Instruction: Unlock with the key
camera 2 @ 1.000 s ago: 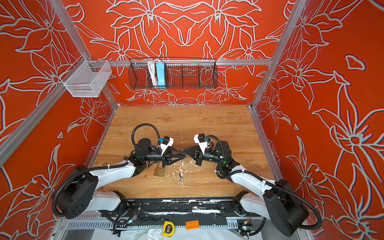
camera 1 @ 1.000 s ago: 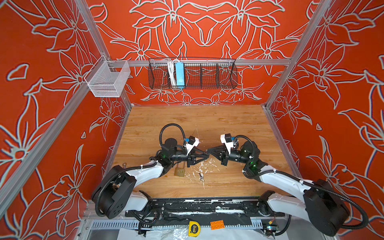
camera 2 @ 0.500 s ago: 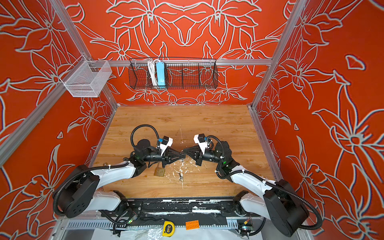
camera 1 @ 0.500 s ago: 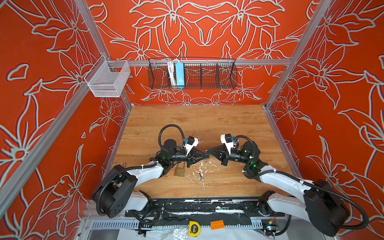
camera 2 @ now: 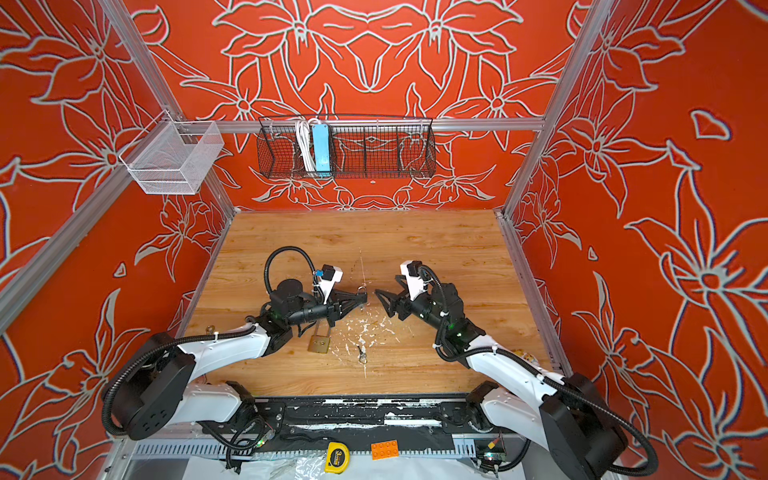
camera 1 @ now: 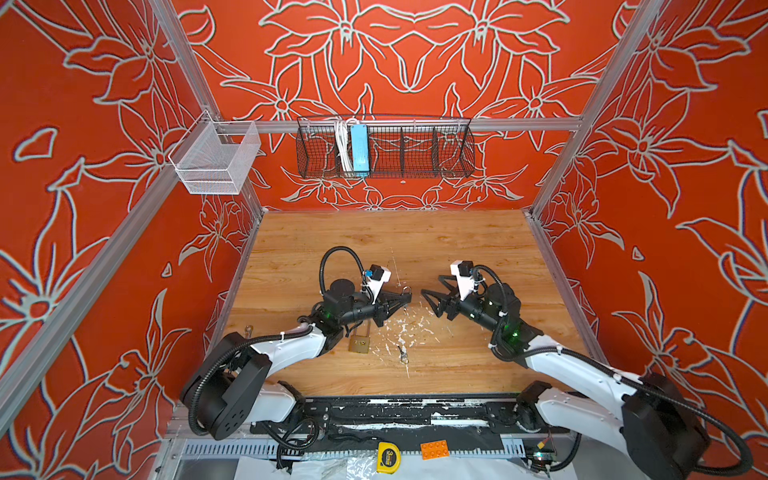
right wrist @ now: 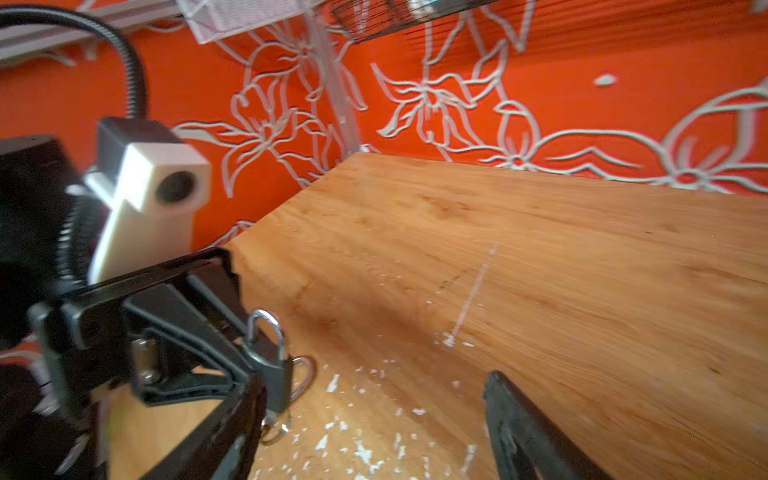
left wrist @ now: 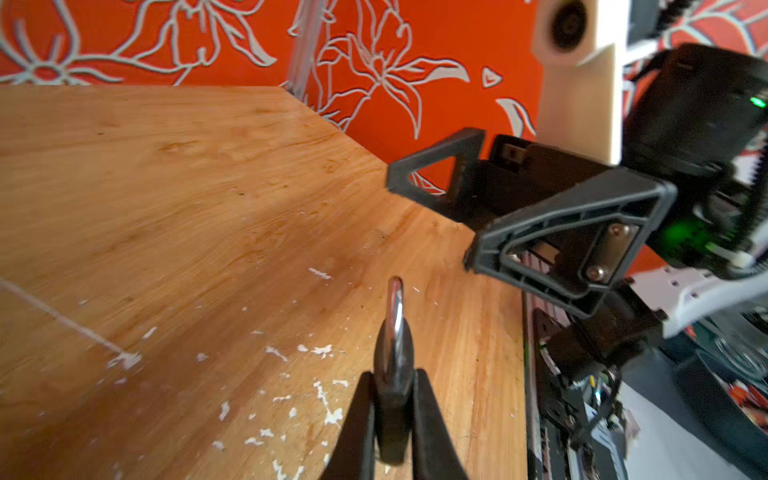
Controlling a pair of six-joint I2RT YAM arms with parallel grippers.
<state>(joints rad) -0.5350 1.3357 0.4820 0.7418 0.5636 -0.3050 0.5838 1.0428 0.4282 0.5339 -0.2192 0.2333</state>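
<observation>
Your left gripper (camera 1: 408,296) is clenched on a small dark padlock with a silver shackle (left wrist: 394,353), above the wooden table (camera 1: 457,245). A brass padlock (camera 1: 359,345) lies at its seven o'clock and a small metal key (camera 1: 402,356) at its six o'clock. Your right gripper (camera 1: 432,287), at three o'clock, stands released with its jaws spread wide.

Small padlock (right wrist: 274,378) sits in left pincer (camera 1: 408,296); larger padlock (camera 1: 359,344) and key (camera 1: 402,356) lie on table (camera 1: 415,237).

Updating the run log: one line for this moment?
left gripper shut on small black padlock | right gripper open, empty | brass padlock on wooden table
</observation>
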